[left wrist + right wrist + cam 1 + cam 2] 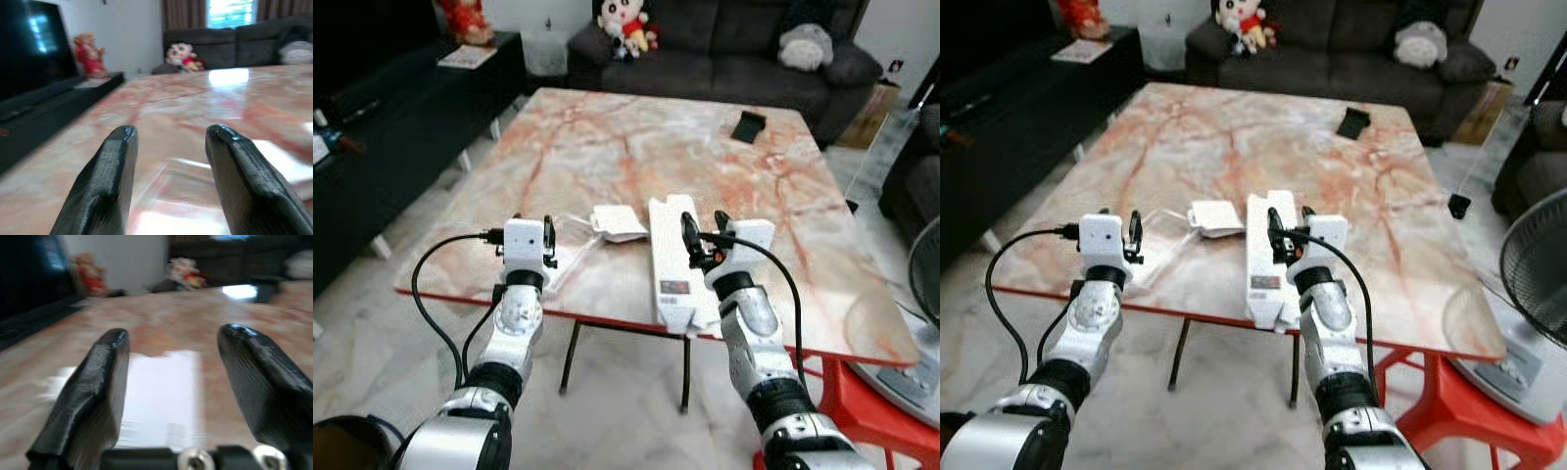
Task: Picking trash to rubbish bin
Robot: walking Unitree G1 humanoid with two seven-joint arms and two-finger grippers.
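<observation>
Long white box (pixel 670 262) lies flat at the tabletop (pixel 607 147) near edge, one end overhanging. Right gripper (pixel 703 230) hovers over it, fingers spread wide, holding nothing, probably lining up a grasp. Small white packet (pixel 618 221) and clear wrapper (pixel 570 247) sit beside it. Left gripper (pixel 532 228), wide open and empty, points at the wrapper.

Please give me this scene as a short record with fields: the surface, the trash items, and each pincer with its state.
surface: marble table
trash 1: long white box, near edge, overhanging slightly
trash 2: small white packet, left of the box
trash 3: clear plastic wrapper, near left pincer
left pincer: open, over the wrapper
right pincer: open, over the box
other: black object, far side
</observation>
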